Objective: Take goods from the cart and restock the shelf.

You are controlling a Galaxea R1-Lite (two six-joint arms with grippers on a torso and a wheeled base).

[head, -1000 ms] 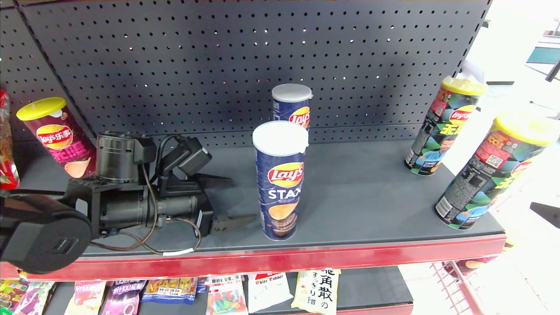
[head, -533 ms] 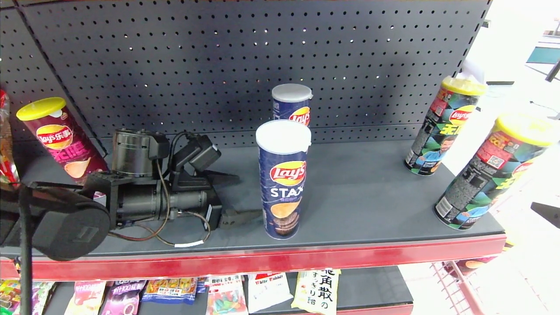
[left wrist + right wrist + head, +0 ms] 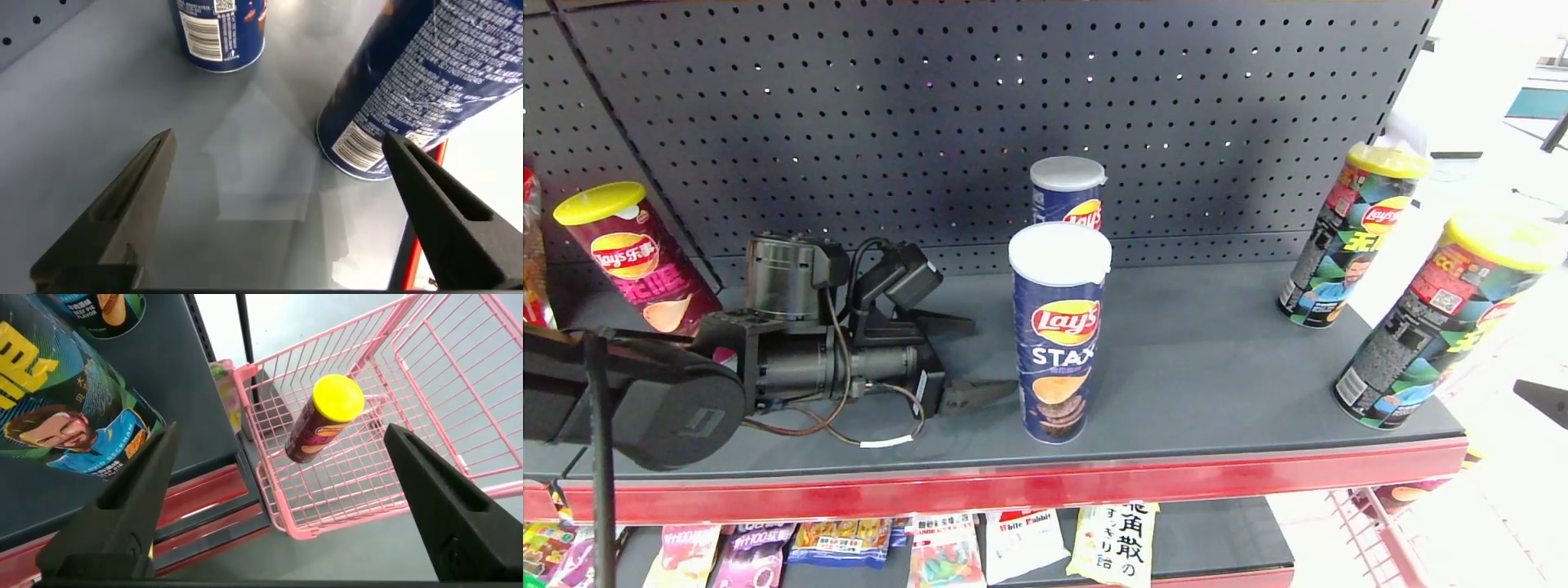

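A tall blue chip can [image 3: 1058, 335] stands near the front of the grey shelf [image 3: 1209, 367], with a second blue can [image 3: 1067, 192] behind it by the pegboard. My left gripper [image 3: 992, 357] lies low over the shelf, open, just left of the front can; its nearer fingertip is at the can's side. In the left wrist view the open left gripper [image 3: 279, 139] faces the front can [image 3: 409, 90] and the back can [image 3: 216, 33]. My right gripper [image 3: 282, 431] hangs open above a pink cart [image 3: 425, 392] holding a maroon can with a yellow lid [image 3: 323, 420].
A maroon can [image 3: 633, 253] leans at the shelf's left end. Two green-and-black cans [image 3: 1347, 237] [image 3: 1445, 327] stand at the right end, one of them [image 3: 65, 408] beside the right gripper. Snack bags [image 3: 1021, 543] fill the lower shelf. The shelf has a red front lip [image 3: 1094, 482].
My left gripper has moved right along the shelf toward the front blue can, staying open. The front can has shifted slightly to the right.
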